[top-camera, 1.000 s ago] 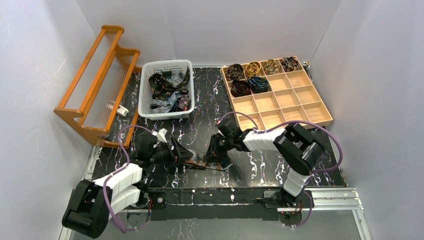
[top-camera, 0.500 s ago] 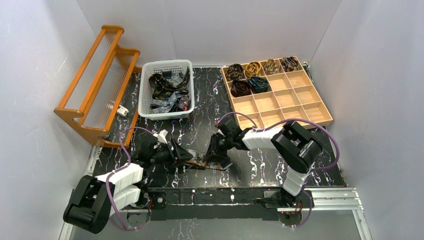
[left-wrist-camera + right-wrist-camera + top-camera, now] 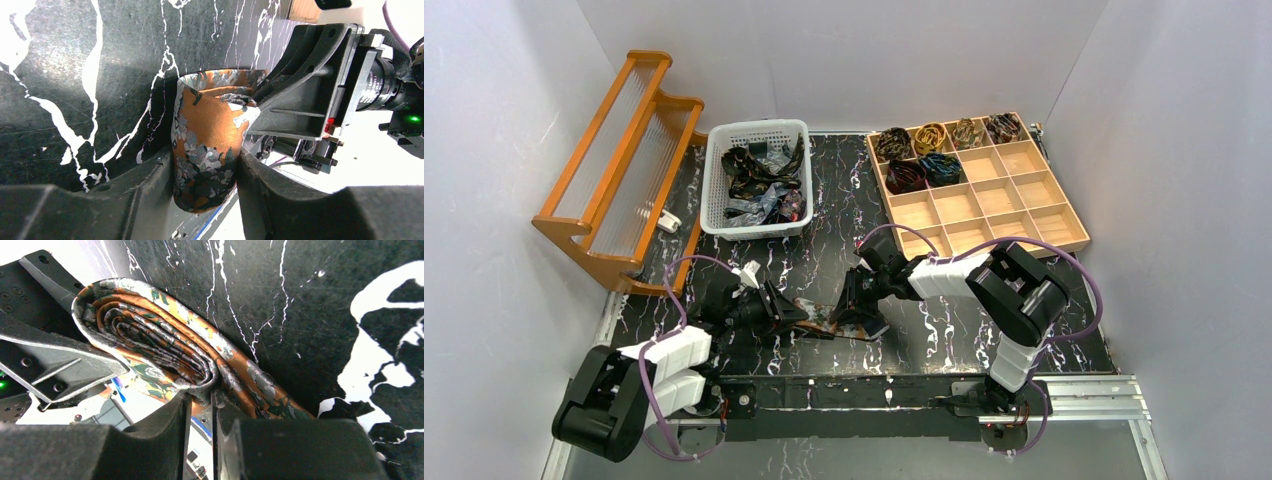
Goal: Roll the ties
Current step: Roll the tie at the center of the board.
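**Mid-roll: one tie strung between both hands**

Rust-brown fabric necktie with grey mottling [image 3: 150,335], at the near centre of the black white-veined tabletop [image 3: 944,330], stretched from one hand to the other. Partly wound: a flattened oval coil of several layers at one end, a flat unrolled band at the other. Glossy thin cloth, likely slippery. Snug at the core, looser in the outer wrap. Resting on the tabletop or just above it: cannot tell.

Pinched at the coil's edge by the right hand [image 3: 200,407], fingers almost together. Clamped around the coil's end by the left hand [image 3: 205,175], cloth pressed from both sides.

Judged step: rolling proper, somewhere midway on this tie. Next move probably calls for turning the coil further along the band, holding tension, then feeding out slack without letting the wraps spring open.

Further out: six coiled ties [image 3: 905,177] in the far cells of the light wooden grid tray [image 3: 1024,215] at right rear. Tangle of loose dark ties [image 3: 759,185] in the white plastic lattice basket [image 3: 759,127], rear centre-left. By that count, plenty left to roll.
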